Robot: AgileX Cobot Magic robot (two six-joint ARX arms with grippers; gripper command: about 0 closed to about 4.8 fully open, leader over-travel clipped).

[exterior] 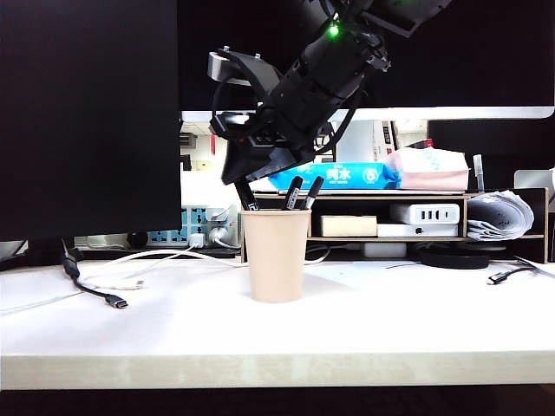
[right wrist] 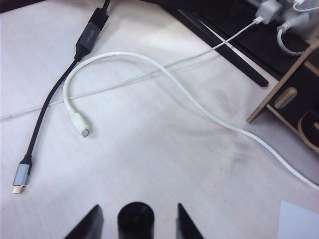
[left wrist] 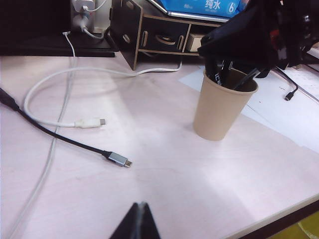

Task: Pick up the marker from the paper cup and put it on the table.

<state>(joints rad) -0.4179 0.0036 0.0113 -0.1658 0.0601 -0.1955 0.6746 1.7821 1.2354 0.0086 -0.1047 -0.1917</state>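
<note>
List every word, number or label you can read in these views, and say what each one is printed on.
"纯水" and "6": on the blue wipes pack lying on the wooden shelf, clearest in the left wrist view.
Small grey print on the black cable plug in the right wrist view: too blurred to read.
Pink tissue pack: print too small to read.
Paper cup: plain, no print.

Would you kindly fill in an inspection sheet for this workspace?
Surface: white table, nothing spilled.
Job's things: marker standing in paper cup.
Clutter: two grey-banded markers share the cup.
Grippers: right gripper open astride the marker's top; left gripper shut, away from the cup.
Cables: white cable and black cable loose on the table.
Surroundings: wooden shelf and monitor behind.
</note>
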